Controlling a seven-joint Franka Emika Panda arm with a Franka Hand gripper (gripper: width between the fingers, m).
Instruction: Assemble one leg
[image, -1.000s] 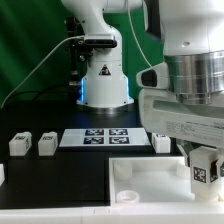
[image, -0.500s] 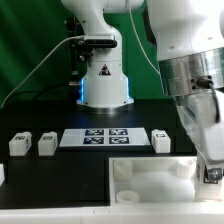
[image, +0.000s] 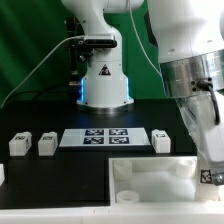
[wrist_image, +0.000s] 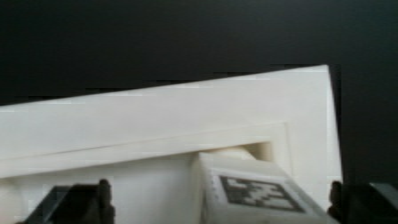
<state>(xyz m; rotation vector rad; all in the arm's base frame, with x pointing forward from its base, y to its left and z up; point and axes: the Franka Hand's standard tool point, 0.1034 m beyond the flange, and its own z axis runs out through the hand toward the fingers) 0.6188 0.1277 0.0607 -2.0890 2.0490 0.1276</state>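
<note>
arm: gripper low at the exterior view's right edge, over the right end of the big white square piece
leg: tagged white block sits between the fingertips in the wrist view, against the inside corner of the square piece; in the exterior view its tag and part of the block show at the frame edge
jaws: two dark fingertips stand on either side of the leg; spread, not pinching
long axis: looks to run roughly along the gripper's approach, near upright, tagged face toward the wrist camera; a judgement, most of the leg is cropped
spare legs: three more on the table, two at the exterior view's left, one right of the marker board
risk: leg may tilt or miss its socket if lowered off-centre, then jam on the rim
risk 2: a weak hold could let the leg twist during pressing
risk 3: pushing sideways could slide the square piece
</note>
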